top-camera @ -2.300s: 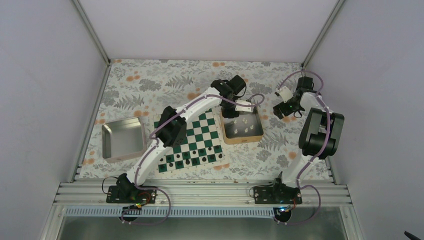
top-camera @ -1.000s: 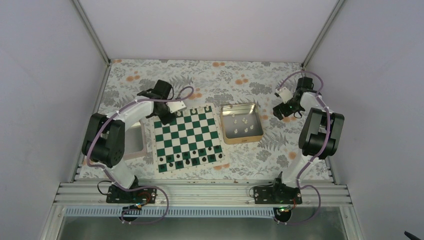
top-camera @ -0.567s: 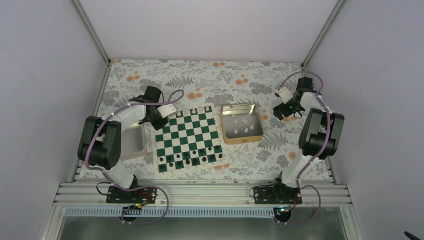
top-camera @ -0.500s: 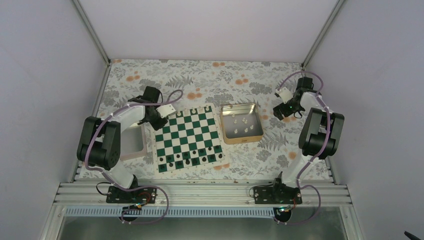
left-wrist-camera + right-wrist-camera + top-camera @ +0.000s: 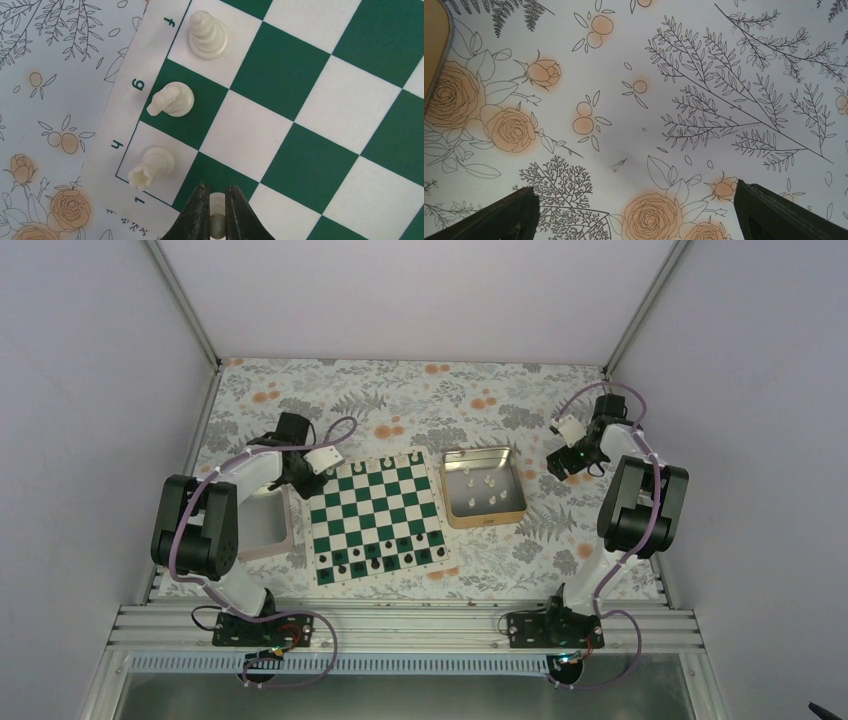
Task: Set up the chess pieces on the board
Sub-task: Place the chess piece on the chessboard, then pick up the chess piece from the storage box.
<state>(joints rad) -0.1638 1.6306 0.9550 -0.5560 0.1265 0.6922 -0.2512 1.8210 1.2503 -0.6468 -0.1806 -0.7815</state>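
Observation:
The green and white chessboard lies mid-table. My left gripper is shut on a small white chess piece, over the dark square beside the corner at the board's far left. On the edge squares stand a white rook, a knight and a bishop. Several white pieces lie in the tan tin. My right gripper is open and empty over the floral cloth, right of the tin.
Dark pieces stand in rows along the board's near edge. A grey square tray sits left of the board, partly under my left arm. The tin's corner shows at the left of the right wrist view.
My left arm has swung from the tin across to the board's far-left corner and has settled low over the corner squares. The right arm has not moved.

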